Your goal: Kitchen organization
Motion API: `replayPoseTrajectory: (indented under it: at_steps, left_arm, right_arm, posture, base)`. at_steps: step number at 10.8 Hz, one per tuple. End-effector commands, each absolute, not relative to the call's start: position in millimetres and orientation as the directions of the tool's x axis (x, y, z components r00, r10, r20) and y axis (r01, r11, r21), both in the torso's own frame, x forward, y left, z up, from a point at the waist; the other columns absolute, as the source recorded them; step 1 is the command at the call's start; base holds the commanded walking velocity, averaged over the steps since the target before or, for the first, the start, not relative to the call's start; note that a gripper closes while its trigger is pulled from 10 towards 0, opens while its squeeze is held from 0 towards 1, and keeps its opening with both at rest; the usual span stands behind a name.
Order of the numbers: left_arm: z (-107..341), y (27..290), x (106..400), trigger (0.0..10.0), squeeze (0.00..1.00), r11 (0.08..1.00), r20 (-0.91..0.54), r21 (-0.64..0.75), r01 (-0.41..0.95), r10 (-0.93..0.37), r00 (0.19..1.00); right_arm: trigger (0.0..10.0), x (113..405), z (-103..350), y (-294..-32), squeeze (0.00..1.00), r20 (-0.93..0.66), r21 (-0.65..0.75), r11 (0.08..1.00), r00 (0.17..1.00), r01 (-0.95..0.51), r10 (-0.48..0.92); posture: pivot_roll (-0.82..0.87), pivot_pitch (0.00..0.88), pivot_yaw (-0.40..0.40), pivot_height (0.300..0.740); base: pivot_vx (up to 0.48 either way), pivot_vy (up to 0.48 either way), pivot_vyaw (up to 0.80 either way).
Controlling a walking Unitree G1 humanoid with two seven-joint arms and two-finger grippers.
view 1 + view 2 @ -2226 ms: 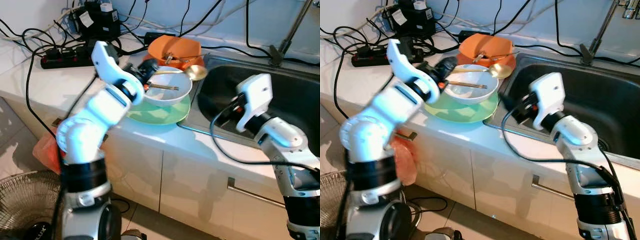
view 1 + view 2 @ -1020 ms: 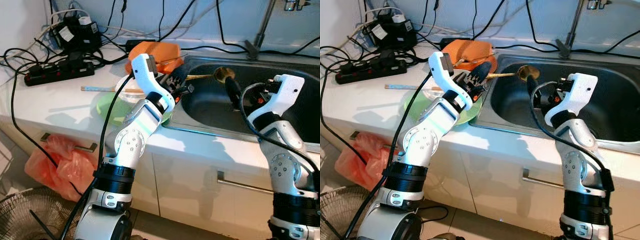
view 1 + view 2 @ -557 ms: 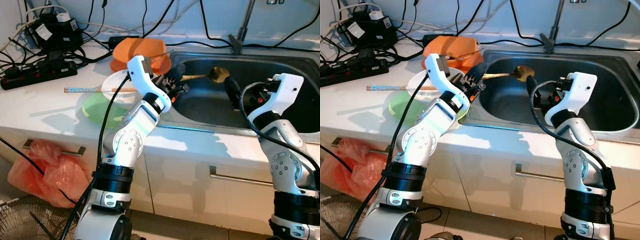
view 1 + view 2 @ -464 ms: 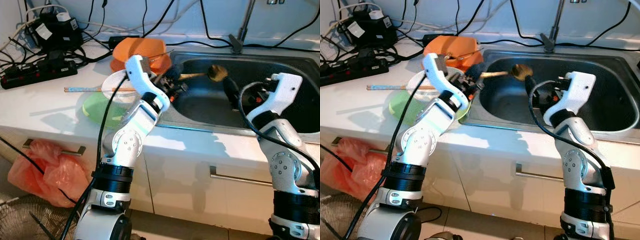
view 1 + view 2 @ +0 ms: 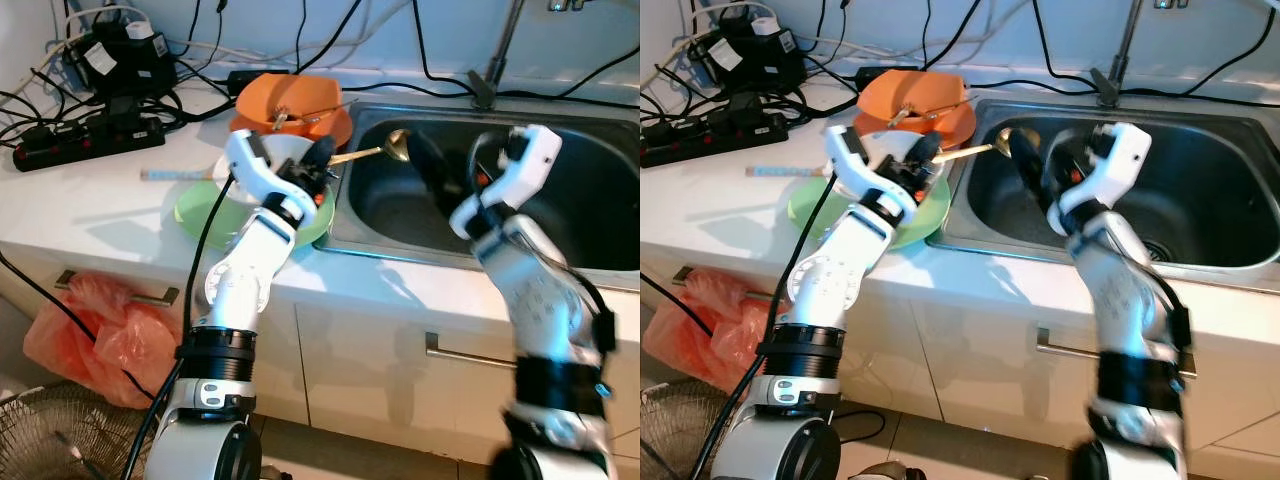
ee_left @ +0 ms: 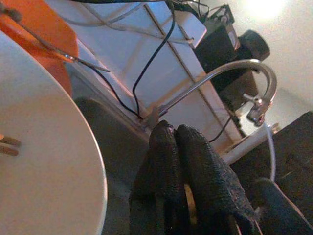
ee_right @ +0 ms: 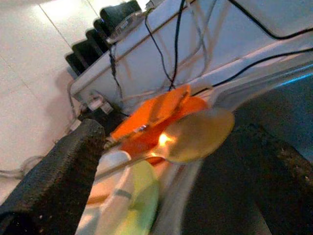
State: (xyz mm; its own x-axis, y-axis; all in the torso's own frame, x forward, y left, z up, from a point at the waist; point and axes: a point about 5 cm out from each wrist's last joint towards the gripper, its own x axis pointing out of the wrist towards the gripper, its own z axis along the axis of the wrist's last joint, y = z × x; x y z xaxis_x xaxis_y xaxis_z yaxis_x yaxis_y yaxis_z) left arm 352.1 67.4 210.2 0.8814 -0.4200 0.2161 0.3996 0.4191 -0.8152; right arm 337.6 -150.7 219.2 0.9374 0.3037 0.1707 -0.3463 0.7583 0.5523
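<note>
Dishes stand stacked on the worktop (image 5: 90,215) just left of the sink (image 5: 600,215), and little of the organizing appears done. A white bowl (image 5: 262,160) sits on a green plate (image 5: 205,212); behind them lies an orange dish (image 5: 300,100) with some cutlery on it. Chopsticks (image 5: 175,175) project from the bowl toward the robot's left, resting on its rim.

Left tool (image 5: 322,157) is at the bowl's sink-side rim, its black fingers (image 6: 188,161) pressed together in the left wrist view. A brass ladle (image 5: 397,145) extends from this tool over the sink edge; the fingers seem clenched on its handle, though the contact itself is hidden. Right tool (image 5: 425,165) hangs over the sink near the ladle's scoop, its two fingers (image 7: 63,161) spread wide and holding nothing, with the scoop lying between them in the right wrist view.

Judged stage: one utensil is being carried from the dish stack toward the basin, possibly for a hand-over between the tools. Remaining work, as far as can be seen: the ladle has not been set down, and bowl, chopsticks, green plate and orange dish are unsorted. Cables and a power strip (image 5: 85,140) crowd the back of the worktop.
</note>
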Motion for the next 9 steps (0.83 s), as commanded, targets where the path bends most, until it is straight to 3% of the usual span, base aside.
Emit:
replayPoseTrajectory:
  at_steps: [1,8,9]
  left_arm:
    - [211,34,344,0.0,0.00,0.258,0.254,-0.875,0.410,-0.476,0.842]
    - [218,20,332,0.0,0.00,0.119,0.300,-0.891,0.439,-0.571,0.764]
    - [218,19,328,0.0,0.00,0.107,0.295,-0.894,0.435,-0.592,0.750]
  right_arm:
    - [10.0,342,220,-151,0.00,0.163,0.605,0.723,0.941,-0.333,0.296]
    - [10.0,346,217,-147,0.00,0.155,0.672,0.667,0.942,-0.322,0.298]
    - [0.0,347,218,-150,0.00,0.166,0.672,0.670,0.946,-0.315,0.279]
  posture:
    - [0.07,0.036,0.044,0.740]
    - [0.08,0.046,0.042,0.740]
    - [0.08,0.048,0.041,0.740]
  base:
    - [0.000,0.000,0.00]
    - [0.000,0.000,0.00]
    - [0.000,0.000,0.00]
